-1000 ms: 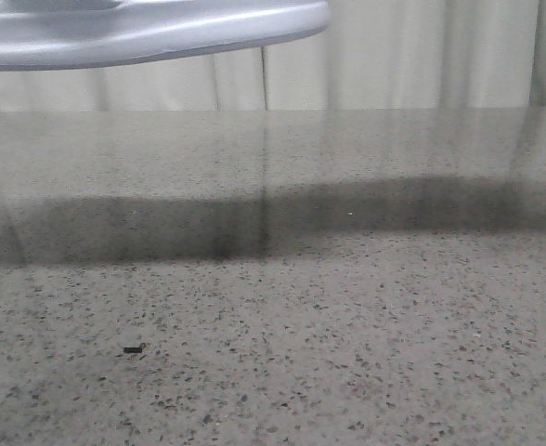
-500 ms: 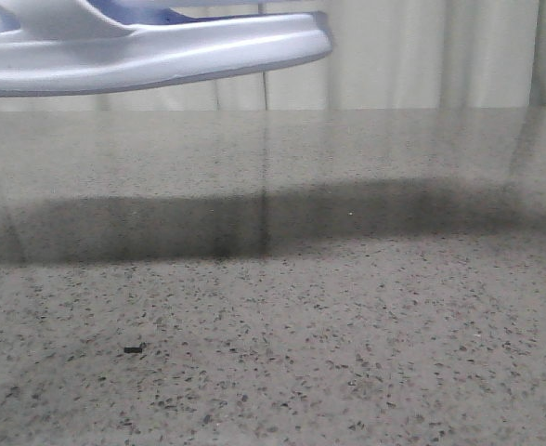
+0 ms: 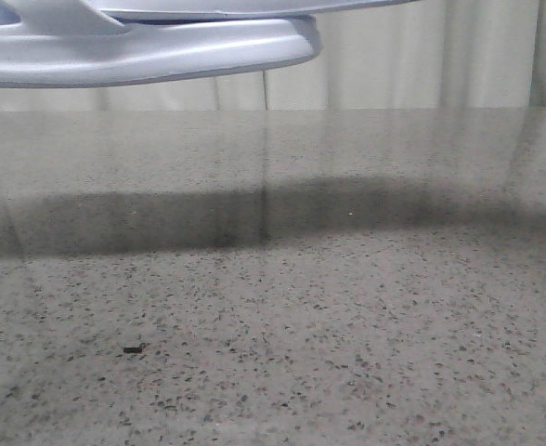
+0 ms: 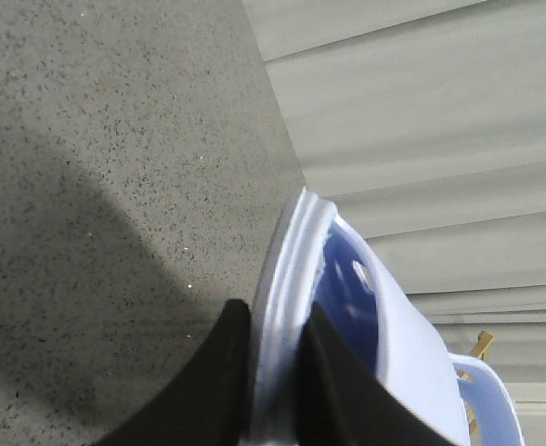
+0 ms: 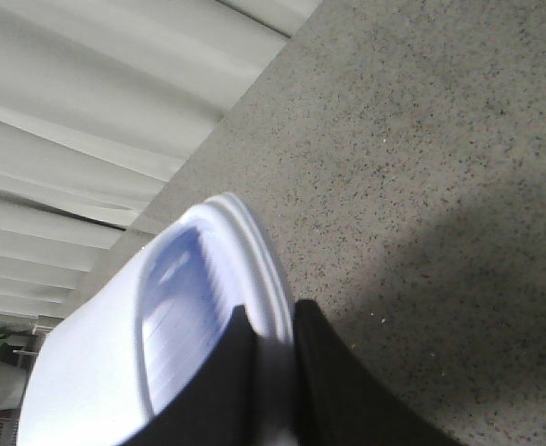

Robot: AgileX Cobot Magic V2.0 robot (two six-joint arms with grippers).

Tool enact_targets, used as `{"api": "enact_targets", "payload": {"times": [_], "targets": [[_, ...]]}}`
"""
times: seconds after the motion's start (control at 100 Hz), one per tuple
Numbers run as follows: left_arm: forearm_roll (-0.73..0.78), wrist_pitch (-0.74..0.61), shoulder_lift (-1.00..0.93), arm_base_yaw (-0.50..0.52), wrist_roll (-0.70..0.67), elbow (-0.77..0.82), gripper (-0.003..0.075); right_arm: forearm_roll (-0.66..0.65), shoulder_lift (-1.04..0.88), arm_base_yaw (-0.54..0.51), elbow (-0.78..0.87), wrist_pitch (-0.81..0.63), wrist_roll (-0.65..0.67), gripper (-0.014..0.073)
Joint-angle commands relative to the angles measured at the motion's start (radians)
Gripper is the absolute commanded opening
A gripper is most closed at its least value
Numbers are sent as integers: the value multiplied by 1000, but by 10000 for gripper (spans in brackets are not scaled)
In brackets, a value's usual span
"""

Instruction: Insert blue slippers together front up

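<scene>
Pale blue-white foam was what filled the front view's top edge: a second moulded slide sandal (image 3: 254, 7) had been brought in just above the first (image 3: 143, 51), so nesting looked begun. Two slippers were counted, both held above the speckled grey desk (image 3: 347, 325). Each pair of jaws, left (image 4: 275, 390) and right (image 5: 268, 372), was seen pinching one sole rim.

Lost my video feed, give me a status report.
Left gripper shut on one blue slipper, right gripper shut on the other slipper. Both held above the table. Nothing in the way.
</scene>
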Motion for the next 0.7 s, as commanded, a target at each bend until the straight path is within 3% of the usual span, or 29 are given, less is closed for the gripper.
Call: {"api": "enact_targets", "payload": {"times": [0.0,0.69], "targets": [[-48,45,-1,-1,4,-38,16,21,-1,11,-27,-71,-13,-81],[-46,185,-1,-1,77,-38,15,19,23,19,-27,-17,-80,-83]]}}
